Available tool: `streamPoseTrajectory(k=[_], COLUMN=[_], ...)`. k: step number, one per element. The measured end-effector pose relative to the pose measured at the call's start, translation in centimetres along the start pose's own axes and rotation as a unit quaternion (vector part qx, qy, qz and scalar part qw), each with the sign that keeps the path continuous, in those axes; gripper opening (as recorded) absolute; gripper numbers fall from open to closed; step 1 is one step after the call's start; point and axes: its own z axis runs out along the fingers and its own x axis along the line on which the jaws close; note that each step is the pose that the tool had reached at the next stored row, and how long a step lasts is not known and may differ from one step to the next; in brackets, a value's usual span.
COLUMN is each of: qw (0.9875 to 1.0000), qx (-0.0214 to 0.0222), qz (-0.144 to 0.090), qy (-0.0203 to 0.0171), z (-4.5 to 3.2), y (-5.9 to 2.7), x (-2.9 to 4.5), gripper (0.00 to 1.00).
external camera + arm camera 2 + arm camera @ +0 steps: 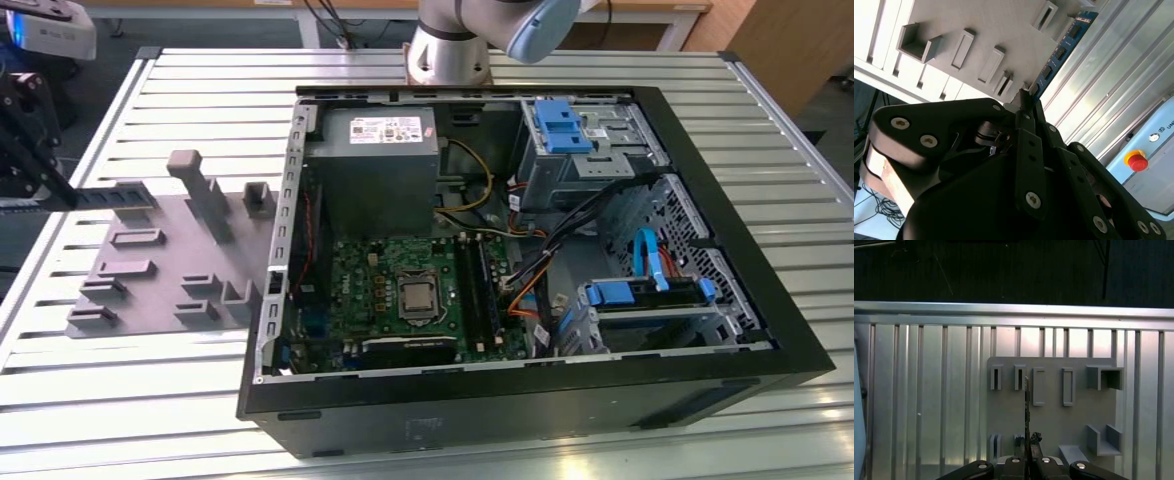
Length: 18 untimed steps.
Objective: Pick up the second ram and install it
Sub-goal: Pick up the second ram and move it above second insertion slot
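Observation:
The second ram [114,196] is a thin blue-green stick with dark chips, held level over the far corner of the grey holder plate [160,270] at the exterior view's left. My black gripper [56,192] is shut near the middle of it. In the second wrist view the fingers [1026,107] pinch the ram [1061,47], which reaches out over the plate [979,30]. The first wrist view shows the ram [1027,405] edge-on, rising from the gripper [1028,456] above the plate's narrow slots [996,378]. The long black motherboard slots [477,285] lie inside the open computer case [534,400].
The case stands on a slatted metal table [160,420], with blue drive-bay clips [558,125], cables and a power supply [380,170] inside. The arm's base [447,50] rises behind the case. Upright grey pegs [200,190] stick up from the holder plate.

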Motion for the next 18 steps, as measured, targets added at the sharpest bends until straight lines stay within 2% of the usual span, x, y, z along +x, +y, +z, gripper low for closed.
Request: streamPoseTrajectory(k=[18], qw=[1.0000], qx=[0.0000], qz=[0.000], qy=[0.0000], z=[-0.67], y=[-0.01], x=[-0.01], gripper=[0.14])
